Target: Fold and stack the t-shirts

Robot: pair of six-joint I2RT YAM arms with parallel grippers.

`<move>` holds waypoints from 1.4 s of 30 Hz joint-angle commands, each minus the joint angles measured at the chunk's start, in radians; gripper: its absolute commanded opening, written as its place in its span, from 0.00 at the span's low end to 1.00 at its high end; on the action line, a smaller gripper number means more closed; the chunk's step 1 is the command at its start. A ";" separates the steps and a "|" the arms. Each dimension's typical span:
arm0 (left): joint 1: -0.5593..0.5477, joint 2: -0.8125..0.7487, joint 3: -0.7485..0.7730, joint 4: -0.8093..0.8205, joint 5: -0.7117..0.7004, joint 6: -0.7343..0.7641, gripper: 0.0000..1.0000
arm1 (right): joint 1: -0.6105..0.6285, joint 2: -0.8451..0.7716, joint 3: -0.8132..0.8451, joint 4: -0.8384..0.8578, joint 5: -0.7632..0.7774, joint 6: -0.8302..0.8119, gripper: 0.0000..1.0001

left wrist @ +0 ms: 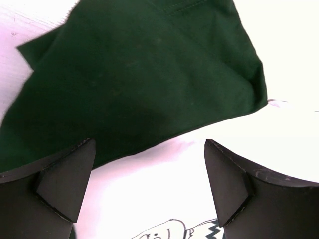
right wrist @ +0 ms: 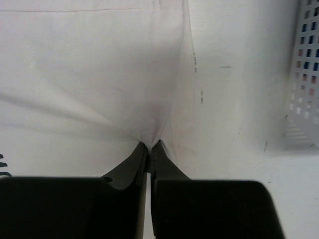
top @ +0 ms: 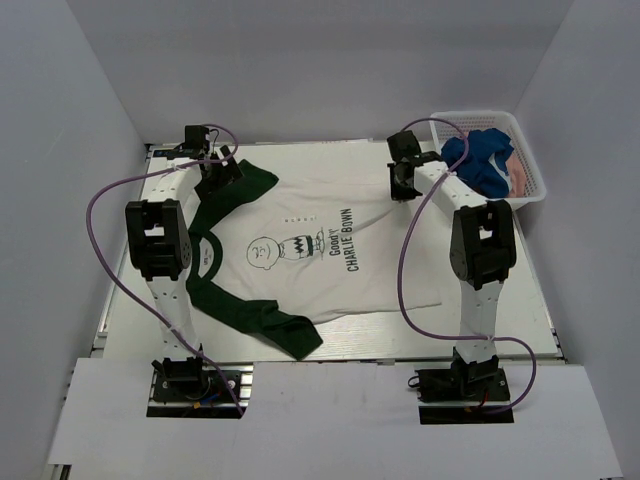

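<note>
My right gripper [right wrist: 149, 144] is clamped on the hem edge of the cream Charlie Brown t-shirt [top: 300, 240] at its far right corner. The cloth puckers into the closed tips. My left gripper [left wrist: 149, 149] is spread wide and holds nothing. It hovers over the far dark green sleeve [left wrist: 134, 74]. The shirt lies flat and print up on the table [top: 360, 338], collar left, hem right. The blue t-shirt [top: 478, 155] and pink t-shirt [top: 524, 178] are bunched in the white mesh basket [top: 470, 115], far right.
</note>
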 commanded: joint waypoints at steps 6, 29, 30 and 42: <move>-0.004 -0.085 0.001 0.014 -0.008 0.009 1.00 | -0.030 0.034 0.123 -0.155 0.139 0.068 0.00; -0.014 -0.022 -0.029 0.057 0.066 -0.010 1.00 | -0.010 -0.072 -0.015 0.053 -0.340 0.013 0.90; -0.014 -0.008 -0.029 0.057 0.065 -0.010 1.00 | -0.010 -0.058 -0.024 0.066 -0.356 0.010 0.90; -0.014 0.083 -0.091 0.071 0.013 -0.028 1.00 | -0.056 0.019 -0.125 0.294 -0.415 0.069 0.90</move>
